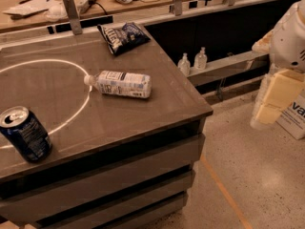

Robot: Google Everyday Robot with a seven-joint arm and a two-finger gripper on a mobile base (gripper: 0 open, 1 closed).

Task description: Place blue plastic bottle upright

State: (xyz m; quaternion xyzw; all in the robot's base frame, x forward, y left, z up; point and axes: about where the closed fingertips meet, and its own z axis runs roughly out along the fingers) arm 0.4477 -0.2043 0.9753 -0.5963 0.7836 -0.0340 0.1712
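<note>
Right of table [162, 111], pincer [270, 104] aloft, blue plastic bottle [122, 84] lying flat

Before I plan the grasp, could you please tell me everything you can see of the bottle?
The bottle is clear plastic with a white screw cap and a white label in dark print around most of its body. It lies on its side on the brown table, with the cap pointing left, at the white circle line. Only the table touches it; the chip bag and can are apart from it. The gripper hangs beyond the table's right edge, far from it.
</note>
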